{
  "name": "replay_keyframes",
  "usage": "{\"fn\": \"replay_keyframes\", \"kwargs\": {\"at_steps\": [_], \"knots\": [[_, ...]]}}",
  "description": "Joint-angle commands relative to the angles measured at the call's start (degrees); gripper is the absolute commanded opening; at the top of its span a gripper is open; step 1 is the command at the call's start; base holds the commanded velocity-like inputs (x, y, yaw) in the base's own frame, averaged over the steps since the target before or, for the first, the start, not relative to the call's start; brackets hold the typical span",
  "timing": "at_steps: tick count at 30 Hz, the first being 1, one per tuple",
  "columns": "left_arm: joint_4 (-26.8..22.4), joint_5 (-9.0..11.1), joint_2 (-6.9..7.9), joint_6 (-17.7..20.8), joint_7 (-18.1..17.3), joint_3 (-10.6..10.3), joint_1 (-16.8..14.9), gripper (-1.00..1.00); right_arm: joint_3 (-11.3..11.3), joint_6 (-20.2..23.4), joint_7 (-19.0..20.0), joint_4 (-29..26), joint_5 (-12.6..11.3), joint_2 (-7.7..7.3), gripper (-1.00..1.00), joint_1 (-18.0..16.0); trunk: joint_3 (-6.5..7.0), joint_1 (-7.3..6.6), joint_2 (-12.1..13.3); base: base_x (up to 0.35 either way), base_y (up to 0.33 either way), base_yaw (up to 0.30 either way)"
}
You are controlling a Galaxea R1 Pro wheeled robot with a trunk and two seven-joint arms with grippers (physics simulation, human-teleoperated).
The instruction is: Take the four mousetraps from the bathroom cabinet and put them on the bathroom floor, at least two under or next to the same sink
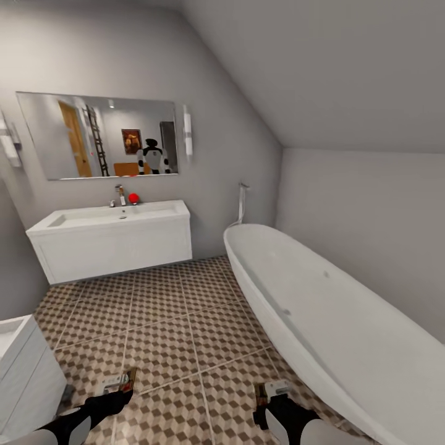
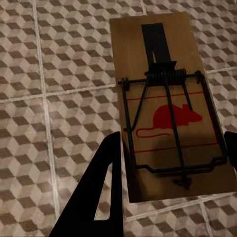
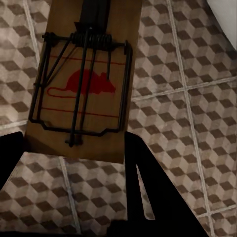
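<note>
A mousetrap (image 2: 170, 108) sits between the two dark fingers of the left claw (image 2: 173, 163), a wooden board with a red mouse print and a wire spring bar; the claw is clamped on its sides, and one finger is cut off at the picture's edge. A second mousetrap (image 3: 84, 81) is gripped the same way in the right claw (image 3: 74, 153), its far end cut off. Both traps hang over the bathroom floor (image 1: 179, 327); whether they touch the tiles is hard to tell. From the head, the traps are tiny slivers at the claws, left (image 1: 120, 383) and right (image 1: 275, 389), at the near edge of the floor. Farther off, the sink (image 1: 111, 216) with its tap stands on a white vanity against the far wall, under a mirror (image 1: 99, 136). A white bathtub (image 1: 321, 309) runs along the floor's right edge, its near end cut off
</note>
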Motion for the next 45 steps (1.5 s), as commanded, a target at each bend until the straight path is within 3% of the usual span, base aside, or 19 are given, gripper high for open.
{"fn": "replay_keyframes", "kwargs": {"at_steps": [1,19,28,45], "knots": [[0.1,0.4,0.0,-0.2,0.0,-0.5,-0.1,-1.0,0.3,0.5,-0.1,-0.1,0.1,0.0,-1.0,0.0,-0.06,0.03,0.0,0.324,0.0,0.296],[0.1,0.4,-0.08,-0.2,0.0,-0.5,-0.1,-1.0,0.3,0.5,0.0,-0.1,0.1,0.0,-1.0,0.0,-0.06,0.03,0.0,0.324,0.0,0.281],[0.2,0.3,-0.1,-0.3,-0.6,-0.5,-0.1,-1.0,0.3,0.5,0.0,-0.1,0.1,0.0,-1.0,0.0,-0.06,0.03,0.0,0.252,0.0,0.018],[0.2,0.3,-0.1,-0.3,-0.6,-0.5,-0.1,-1.0,0.3,0.5,0.0,-0.1,0.2,0.0,-1.0,0.0,-0.06,0.03,0.0,0.017,0.0,0.004]]}}
